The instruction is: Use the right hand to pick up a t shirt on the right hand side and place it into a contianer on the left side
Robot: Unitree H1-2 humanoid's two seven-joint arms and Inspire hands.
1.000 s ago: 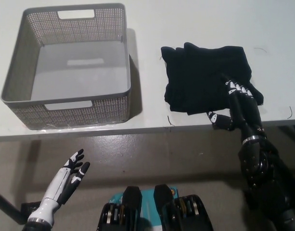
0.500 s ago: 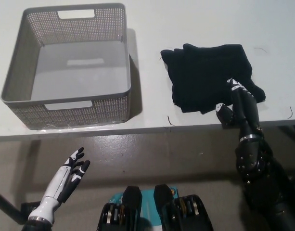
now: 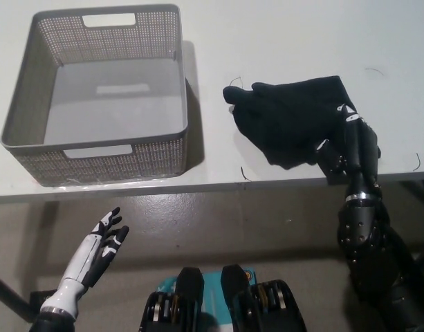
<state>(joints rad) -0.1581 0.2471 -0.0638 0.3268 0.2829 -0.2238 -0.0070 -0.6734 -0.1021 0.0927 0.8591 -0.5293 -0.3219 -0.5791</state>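
Right hand point(image 3: 348, 144) is closing its fingers on the near right corner of the black t-shirt point(image 3: 295, 119), which is lying bunched on the white table point(image 3: 281, 38), at 3 o'clock from the grey basket point(image 3: 97, 93). Left hand point(image 3: 101, 247) is hanging below the table edge, fingers apart, empty. Advice: gather more cloth before lifting, clear the basket rim.

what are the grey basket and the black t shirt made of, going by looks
Basket: likely moulded plastic, matte grey; its walls are a fine perforated mesh with cut-out handle slots and a smooth solid floor.
T shirt: soft knit fabric, probably cotton or similar, matte black; it bunches and folds where the right hand grips its edge, with loose threads nearby on the white table.
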